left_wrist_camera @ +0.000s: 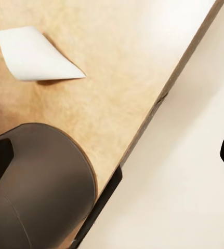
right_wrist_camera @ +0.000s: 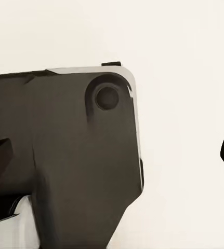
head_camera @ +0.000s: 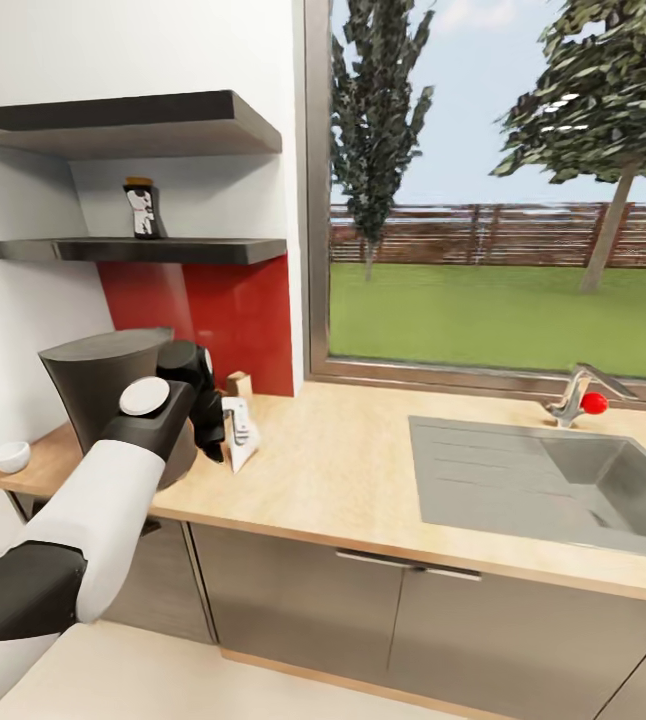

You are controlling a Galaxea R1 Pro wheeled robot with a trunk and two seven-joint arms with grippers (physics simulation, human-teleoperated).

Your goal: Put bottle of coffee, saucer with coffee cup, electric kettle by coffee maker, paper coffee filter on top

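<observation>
**Left arm at the coffee maker, filter on the tabletop**

Nearest in the head view is one arm, the left, white forearm bent at the elbow and reaching forward over the tabletop edge. Its black wrist ends at the left gripper, which points downward just beside the one coffee maker. The forearm covers the machine's lower front. In the left wrist view the two fingertips sit at opposite edges of the picture, spread wide with nothing between them, so the gripper is open; the coffee maker's rounded dark body lies below it.

One paper coffee filter lies on the tabletop just right of the gripper, partly masked by the fingers; in the left wrist view it is a white curled sheet lying flat on the wood, apart from the machine.

At the tabletop's far-left corner sits one coffee cup, in full view.

The right gripper shows dark fingertips at the picture's two sides, parted and empty, over a dark grey robot panel.

Further right lies one sink with one tap.

Farthest, two black boards hang on the wall; on the lower kitchen shelf stands one bottle of coffee, upright, its label print too small to read.
</observation>
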